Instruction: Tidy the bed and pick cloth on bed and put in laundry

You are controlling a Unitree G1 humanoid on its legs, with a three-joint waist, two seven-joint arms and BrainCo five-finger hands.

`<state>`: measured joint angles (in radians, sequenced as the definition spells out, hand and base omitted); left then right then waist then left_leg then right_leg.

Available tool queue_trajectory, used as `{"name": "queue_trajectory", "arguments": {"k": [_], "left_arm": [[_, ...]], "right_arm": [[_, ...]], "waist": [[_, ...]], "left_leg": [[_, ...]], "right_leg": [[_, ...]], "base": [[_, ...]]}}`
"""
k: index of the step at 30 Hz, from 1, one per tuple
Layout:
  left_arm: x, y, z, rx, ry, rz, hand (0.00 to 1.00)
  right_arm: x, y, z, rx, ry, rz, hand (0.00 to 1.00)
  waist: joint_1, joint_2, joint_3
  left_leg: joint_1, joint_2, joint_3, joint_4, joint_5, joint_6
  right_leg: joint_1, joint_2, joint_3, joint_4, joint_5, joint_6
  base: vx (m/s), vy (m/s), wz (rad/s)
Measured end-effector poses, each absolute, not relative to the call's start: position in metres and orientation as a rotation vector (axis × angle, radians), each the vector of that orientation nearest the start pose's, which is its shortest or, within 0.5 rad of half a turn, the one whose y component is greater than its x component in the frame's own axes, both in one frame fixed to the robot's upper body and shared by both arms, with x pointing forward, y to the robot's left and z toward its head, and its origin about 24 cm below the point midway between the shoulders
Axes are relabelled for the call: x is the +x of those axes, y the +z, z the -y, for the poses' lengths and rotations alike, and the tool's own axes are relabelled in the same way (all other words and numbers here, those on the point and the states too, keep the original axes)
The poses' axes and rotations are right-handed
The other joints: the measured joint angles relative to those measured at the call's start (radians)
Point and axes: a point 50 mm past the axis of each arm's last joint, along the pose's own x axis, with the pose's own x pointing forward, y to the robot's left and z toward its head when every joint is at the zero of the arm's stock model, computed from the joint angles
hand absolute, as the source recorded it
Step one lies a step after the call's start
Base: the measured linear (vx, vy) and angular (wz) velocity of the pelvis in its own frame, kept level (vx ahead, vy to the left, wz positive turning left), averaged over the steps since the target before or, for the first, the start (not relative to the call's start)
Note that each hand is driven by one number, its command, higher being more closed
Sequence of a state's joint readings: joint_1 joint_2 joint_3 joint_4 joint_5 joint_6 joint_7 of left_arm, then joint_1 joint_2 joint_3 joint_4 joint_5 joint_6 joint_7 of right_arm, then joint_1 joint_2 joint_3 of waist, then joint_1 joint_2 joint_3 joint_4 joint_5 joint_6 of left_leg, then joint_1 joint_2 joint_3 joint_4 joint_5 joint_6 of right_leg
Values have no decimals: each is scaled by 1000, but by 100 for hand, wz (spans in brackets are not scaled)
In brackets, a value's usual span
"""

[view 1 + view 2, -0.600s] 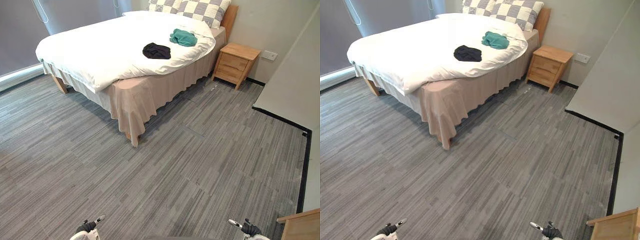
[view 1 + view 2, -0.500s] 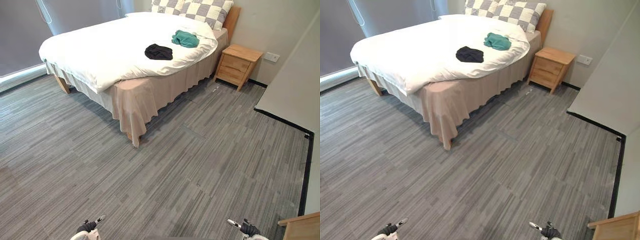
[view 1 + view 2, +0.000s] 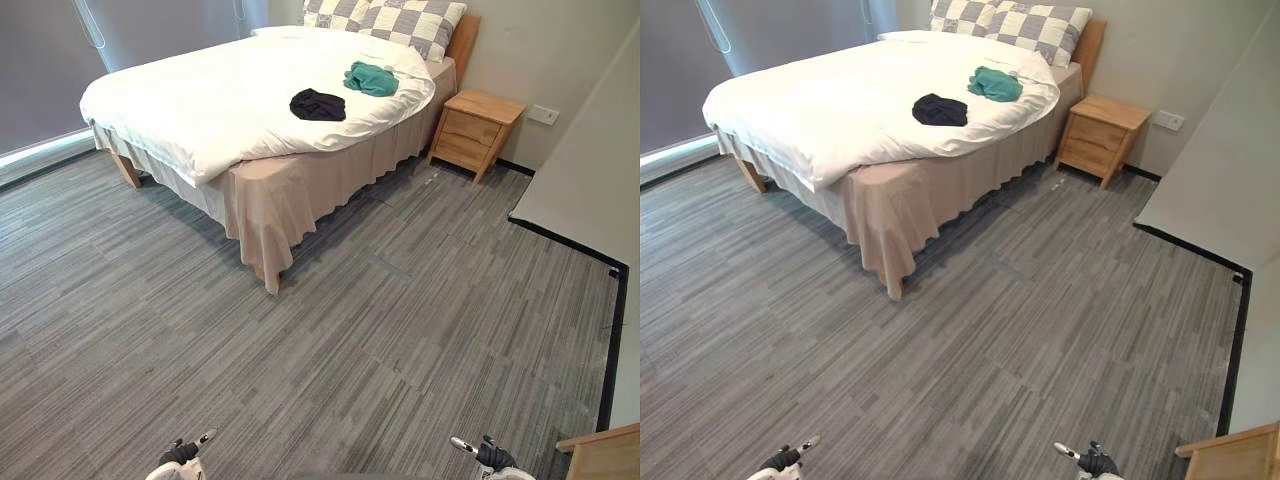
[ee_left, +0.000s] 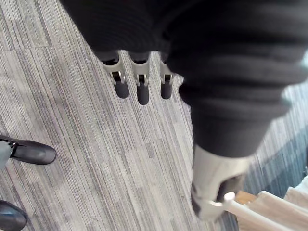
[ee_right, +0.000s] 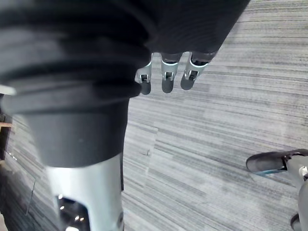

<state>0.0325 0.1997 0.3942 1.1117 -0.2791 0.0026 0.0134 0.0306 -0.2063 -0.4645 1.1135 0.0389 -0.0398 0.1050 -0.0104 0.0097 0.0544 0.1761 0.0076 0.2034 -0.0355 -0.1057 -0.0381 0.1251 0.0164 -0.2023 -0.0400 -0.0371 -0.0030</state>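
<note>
Far ahead stands the bed (image 3: 200,110) under a rumpled white duvet. A black cloth (image 3: 317,104) lies on the duvet near its right side, and a teal cloth (image 3: 371,78) sits just beyond it, close to the checked pillows (image 3: 400,20). Both hands hang low, far short of the bed. My left hand (image 3: 186,453) is at the lower left edge, its fingers (image 4: 139,89) relaxed over bare floor and holding nothing. My right hand (image 3: 482,454) is at the lower right edge, its fingers (image 5: 166,79) likewise loose and empty.
A wooden nightstand (image 3: 475,128) stands right of the bed against the wall. A pale wall panel with a black base strip (image 3: 570,245) runs along the right. A wooden furniture corner (image 3: 600,455) juts in at the lower right. Grey striped floor (image 3: 330,350) stretches from me to the bed.
The whole picture has shifted slightly, so the camera moved. The bed and both cloths lie as before. Both hands stay low and empty.
</note>
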Motion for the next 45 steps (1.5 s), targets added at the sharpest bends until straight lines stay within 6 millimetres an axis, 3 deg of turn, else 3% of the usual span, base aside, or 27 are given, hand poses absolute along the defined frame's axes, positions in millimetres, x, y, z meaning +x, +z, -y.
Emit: {"name": "queue_trajectory", "arguments": {"k": [12,13,14,16,17,18,19,20,22,24,25,27,28,29,30,31,33,35,36,37,38,40,41,42,43,45], "left_arm": [[84,-150,-265,-279,633,-1007,0],[84,-151,-263,-268,616,-1013,0],[84,-151,-262,-253,598,-1021,0],[86,-152,-258,-240,574,-1027,0],[86,-152,-259,-240,576,-1023,0],[82,-151,-262,-242,594,-1014,0],[76,-151,-264,-243,607,-1017,0],[70,-151,-268,-242,625,-1022,0],[72,-148,-276,-226,634,-1003,0],[83,-143,-282,-212,628,-963,0],[88,-140,-284,-208,625,-945,0],[98,-137,-287,-221,618,-928,0],[99,-139,-282,-251,620,-924,0],[98,-141,-277,-271,620,-929,0],[94,-144,-273,-281,622,-940,0],[91,-145,-270,-298,636,-942,0],[85,-148,-266,-322,653,-958,0],[71,-152,-261,-331,658,-997,0],[69,-153,-261,-331,660,-1001,0],[64,-153,-263,-326,670,-1004,0],[59,-153,-263,-321,670,-1005,0],[56,-155,-259,-336,657,-1010,0],[53,-157,-252,-356,656,-1020,0],[48,-159,-247,-372,661,-1033,0],[47,-160,-244,-382,662,-1033,0],[47,-162,-233,-418,661,-1024,0]], "right_arm": [[93,-146,273,96,-421,-1034,0],[96,-145,272,92,-412,-1030,0],[100,-145,270,90,-400,-1025,0],[100,-146,267,76,-381,-1031,0],[104,-146,264,68,-362,-1030,0],[106,-147,259,72,-350,-1031,0],[103,-148,259,75,-353,-1040,0],[102,-149,258,76,-354,-1043,0],[103,-149,257,76,-349,-1040,0],[105,-148,257,71,-341,-1033,0],[106,-148,255,67,-327,-1033,0],[101,-151,250,78,-322,-1051,0],[98,-152,250,77,-322,-1063,0],[95,-152,250,72,-319,-1069,0],[92,-153,251,69,-321,-1078,0],[91,-152,254,58,-323,-1082,0],[94,-150,256,55,-321,-1073,0],[92,-151,255,27,-289,-1089,0],[90,-152,254,17,-279,-1098,0],[90,-154,251,12,-259,-1110,0],[90,-154,249,-7,-234,-1116,0],[92,-153,251,-28,-224,-1100,0],[103,-149,253,-48,-215,-1060,0],[113,-145,252,-65,-200,-1016,0],[118,-143,251,-72,-193,-997,0],[125,-139,251,-78,-192,-956,0]], "waist": [[0,0,3],[4,1,15],[5,-5,35],[2,-20,52],[15,-5,66],[17,-26,92],[14,-19,103],[14,-22,105],[11,-11,119],[10,-14,129],[11,-25,135],[10,-53,153],[10,-40,173],[-1,-13,169],[-7,7,153],[2,8,152],[6,14,152],[-7,27,145],[-6,29,145],[-4,29,149],[1,6,161],[21,1,169],[51,11,179],[63,14,185],[67,11,188],[71,12,191]], "left_leg": [[1,-1,8,3,-2,2],[-2,0,16,6,-16,12],[-1,-5,27,21,-42,27],[-3,-8,39,44,-60,35],[-7,-3,57,66,-65,44],[10,-2,62,107,-76,44],[29,3,60,115,-82,41],[51,19,59,116,-91,31],[67,81,42,124,-105,6],[67,129,32,115,-118,-33],[71,138,31,107,-128,-51],[91,141,15,114,-172,-96],[132,169,6,122,-208,-111],[149,211,3,124,-233,-91],[155,232,-3,124,-256,-31],[146,253,-27,205,-209,-12],[95,282,-59,327,-154,-36],[-68,342,-140,688,2,-47],[-116,352,-147,790,13,-58],[-218,347,-161,997,-5,-65],[-312,297,-150,1104,-38,-67],[-389,243,-111,1095,-71,-64],[-446,218,-41,1023,-104,-50],[-476,196,34,933,-120,-35],[-493,185,69,887,-121,-34],[-492,149,225,633,-77,-14]], "right_leg": [[-6,0,20,11,-5,-8],[-37,-6,19,79,-46,-10],[-85,-29,16,204,-121,22],[-177,-61,2,398,-170,71],[-253,-97,-27,578,-172,60],[-336,-183,-83,818,-173,27],[-358,-218,-106,868,-177,35],[-369,-229,-107,861,-194,64],[-373,-184,-104,714,-199,79],[-396,-146,-93,441,-109,84],[-408,-144,-73,297,-26,94],[-416,-180,-27,179,57,113],[-423,-180,-42,260,114,87],[-448,-160,-56,364,90,72],[-491,-148,-69,474,16,31],[-525,-135,-70,580,-85,-29],[-510,-111,-76,595,-123,-49],[-402,-51,-110,510,-165,-66],[-364,-29,-113,473,-167,-69],[-265,8,-115,375,-166,-75],[-170,22,-115,295,-156,-88],[-99,37,-108,237,-149,-93],[-37,56,-96,191,-146,-99],[7,57,-84,166,-156,-101],[26,56,-79,156,-160,-95],[90,42,-84,135,-194,-52]], "base": [[-7,-3,-3],[-77,-17,-5],[-84,-5,-2],[-48,14,-7],[4,21,-13],[41,26,-12],[147,7,-1],[251,-50,1],[321,-170,16],[264,-240,16],[240,-251,12],[383,-468,19],[409,-501,31],[308,-340,35],[462,-405,18],[487,-423,-8],[434,-410,-19],[500,-395,14],[527,-312,28],[591,-315,33],[579,-302,30],[438,-207,-16],[533,-169,-52],[552,-136,-45],[490,-61,-26],[535,-20,-15]]}}
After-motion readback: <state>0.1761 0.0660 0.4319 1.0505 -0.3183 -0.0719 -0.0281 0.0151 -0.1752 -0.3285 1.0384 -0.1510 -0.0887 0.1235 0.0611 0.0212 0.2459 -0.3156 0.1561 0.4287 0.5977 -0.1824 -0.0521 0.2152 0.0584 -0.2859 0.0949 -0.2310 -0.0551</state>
